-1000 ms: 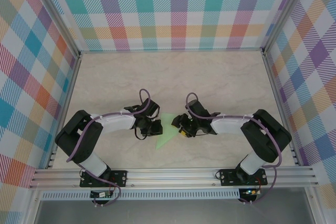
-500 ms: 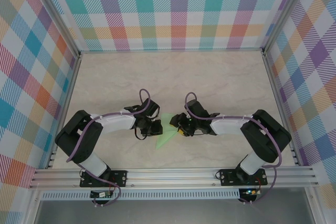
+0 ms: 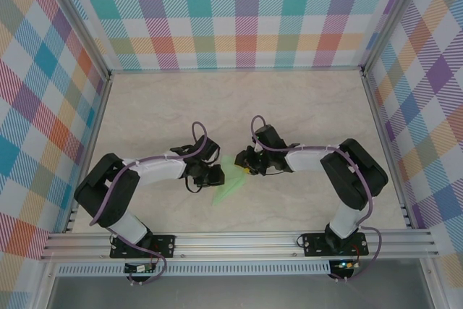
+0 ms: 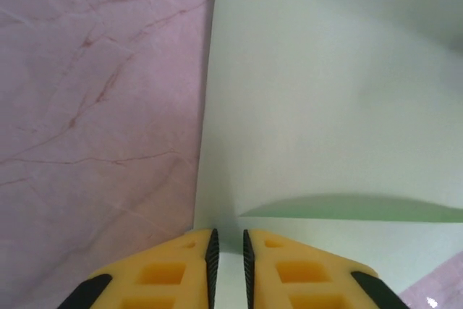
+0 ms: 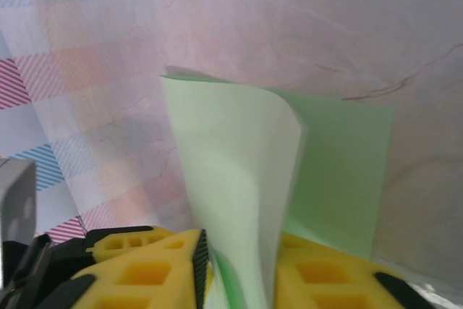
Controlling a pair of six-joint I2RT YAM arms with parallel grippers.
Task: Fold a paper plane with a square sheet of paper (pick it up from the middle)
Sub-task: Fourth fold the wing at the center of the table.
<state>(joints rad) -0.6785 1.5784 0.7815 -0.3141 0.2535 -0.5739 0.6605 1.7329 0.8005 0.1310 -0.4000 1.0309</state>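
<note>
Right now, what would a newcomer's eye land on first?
The pale green sheet of paper at the middle of the table, with the left gripper and right gripper on either side. In the right wrist view it curls up between yellow fingers; the left jaws stand nearly shut at its edge.

I read one carrying surface: the counter (image 3: 304, 106), a pale beige slab with a faint marbled vein pattern. Aluminium rails border it at the left, right and near edges, and checked panels stand behind the rails and along the far edge. In the left wrist view its surface looks pinkish with thin dark veins.

One item lies on it: the square sheet of paper (image 3: 230, 182), pale green and unmarked, near the middle of the near half. Part of the sheet rests flat on the counter. In the right wrist view, one portion curls upward off the surface. I cannot reliably judge how much of the underside is in contact.
</note>
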